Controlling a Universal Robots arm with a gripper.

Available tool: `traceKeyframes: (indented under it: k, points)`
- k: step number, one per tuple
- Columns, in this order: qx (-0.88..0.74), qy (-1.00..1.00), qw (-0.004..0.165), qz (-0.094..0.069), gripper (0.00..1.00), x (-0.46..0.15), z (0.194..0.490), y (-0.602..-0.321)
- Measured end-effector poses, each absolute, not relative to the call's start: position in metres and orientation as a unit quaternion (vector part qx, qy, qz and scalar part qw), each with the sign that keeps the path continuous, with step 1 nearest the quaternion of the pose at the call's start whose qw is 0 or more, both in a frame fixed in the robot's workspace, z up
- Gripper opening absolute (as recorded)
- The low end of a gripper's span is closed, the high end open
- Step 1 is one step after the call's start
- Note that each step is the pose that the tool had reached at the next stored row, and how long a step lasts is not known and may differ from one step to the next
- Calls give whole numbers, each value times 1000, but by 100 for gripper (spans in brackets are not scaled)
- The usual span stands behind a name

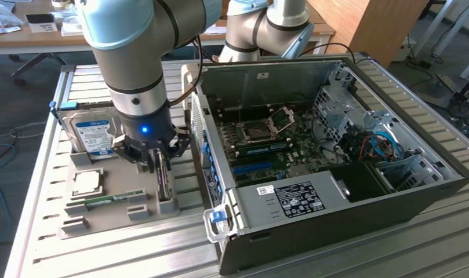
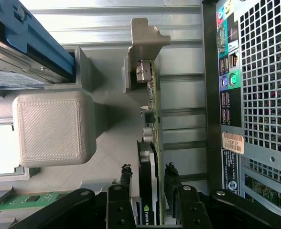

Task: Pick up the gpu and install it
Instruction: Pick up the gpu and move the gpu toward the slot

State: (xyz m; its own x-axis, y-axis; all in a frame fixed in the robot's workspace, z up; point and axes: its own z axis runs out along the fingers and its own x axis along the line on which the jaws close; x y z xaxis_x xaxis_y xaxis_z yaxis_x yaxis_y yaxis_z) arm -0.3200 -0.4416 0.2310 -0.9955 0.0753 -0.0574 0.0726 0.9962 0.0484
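The gpu (image 2: 149, 143) stands on its edge in a slot of the grey holder tray (image 1: 102, 223), its metal bracket (image 2: 143, 47) at the far end and its black cooler facing one side. My gripper (image 2: 147, 174) is lowered over it, one finger on each side, with a narrow gap showing between each fingertip (image 2: 125, 174) and the card. In the exterior view the gripper (image 1: 160, 165) hangs over the tray's right edge, just left of the open computer case (image 1: 296, 197), with the gpu (image 1: 166, 188) below it.
On the tray also lie a hard drive (image 1: 95, 136) with a blue-white label, a silver processor (image 1: 87, 182) and a green memory stick (image 1: 111, 200). The motherboard (image 1: 265, 145) lies exposed inside the case. The case's rear panel (image 2: 255, 95) stands close beside the gpu.
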Motion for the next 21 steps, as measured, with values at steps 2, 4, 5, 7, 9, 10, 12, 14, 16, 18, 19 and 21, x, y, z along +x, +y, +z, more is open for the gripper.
traceKeyframes:
  k: [2,4,5,7,9,10,12,14,16,18,19,21]
  points:
    - [37,999,30,23,34,-320,231,-442]
    - [37,999,30,23,28,-320,231,-442]
    - [37,999,30,23,27,-320,231,-442]
    - [37,999,30,23,27,-320,231,-442]
    - [37,999,30,23,27,-320,231,-442]
    - [37,999,30,23,27,-320,231,-442]
    - [37,999,30,23,27,-320,231,-442]
    - [37,999,30,23,27,-320,231,-442]
    - [37,999,30,23,27,-320,231,-442]
    - [33,999,30,23,27,-320,231,-442]
    - [31,999,29,23,27,-320,231,-442]
    - [30,999,29,23,27,-320,231,-442]
